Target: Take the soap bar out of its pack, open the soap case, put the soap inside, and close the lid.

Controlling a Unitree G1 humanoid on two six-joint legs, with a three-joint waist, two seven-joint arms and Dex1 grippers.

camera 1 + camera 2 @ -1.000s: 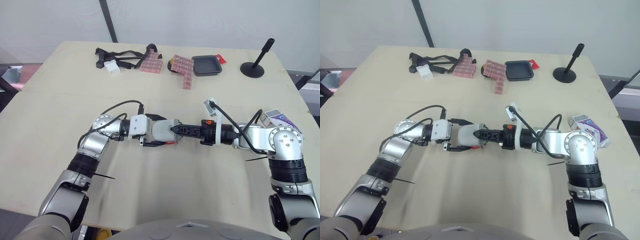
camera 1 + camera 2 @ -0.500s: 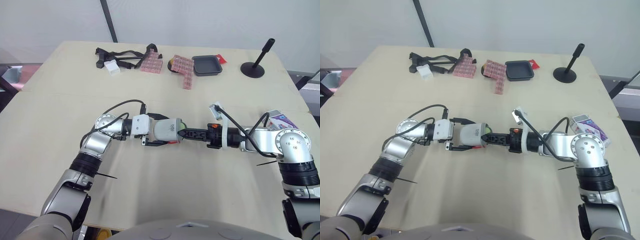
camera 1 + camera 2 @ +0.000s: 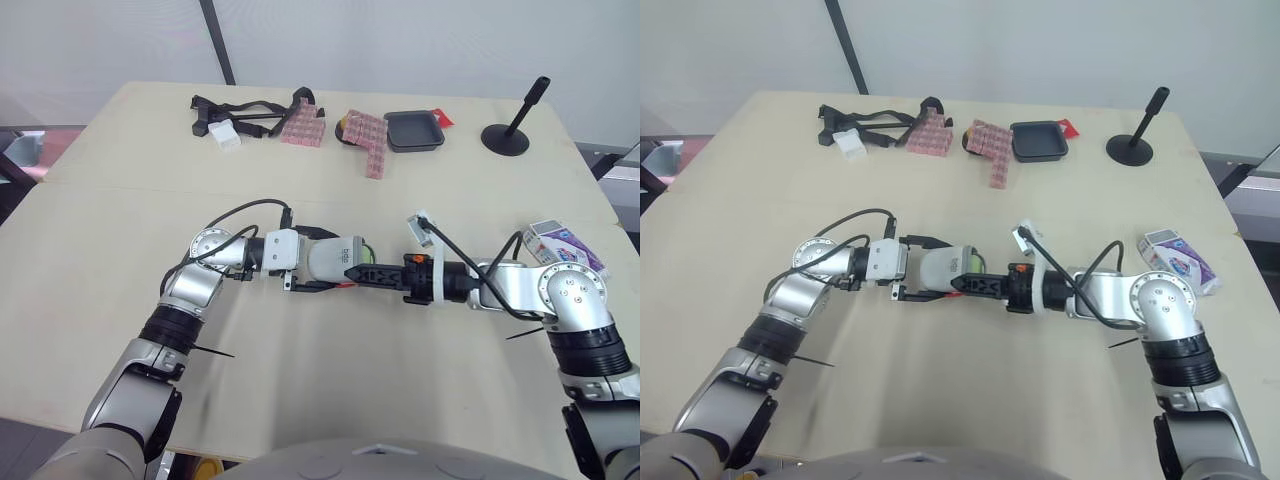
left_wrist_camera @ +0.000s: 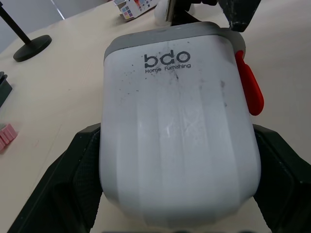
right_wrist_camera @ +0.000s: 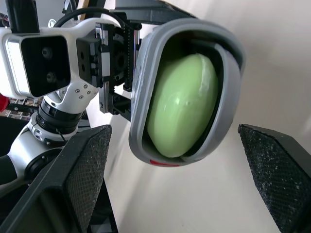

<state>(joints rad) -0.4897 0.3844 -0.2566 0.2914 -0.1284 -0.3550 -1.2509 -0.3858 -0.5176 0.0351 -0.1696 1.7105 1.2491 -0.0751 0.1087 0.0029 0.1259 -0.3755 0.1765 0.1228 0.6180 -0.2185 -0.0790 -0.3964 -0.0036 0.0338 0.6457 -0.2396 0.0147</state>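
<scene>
One soap case point(image 4: 177, 126), printed "bdo Home Furnishing", is clamped in the left gripper point(image 3: 318, 266) mid-table. One green soap bar point(image 5: 181, 109) sits in its open end. The right gripper point(image 3: 375, 273) faces it, fingers wide. One pack point(image 3: 562, 245) lies out at 3 o'clock.

We see bright, even light across the tabletop point(image 3: 420, 400); shadows are soft, and the soap point(image 5: 182, 104) carries a mild sheen up close
</scene>
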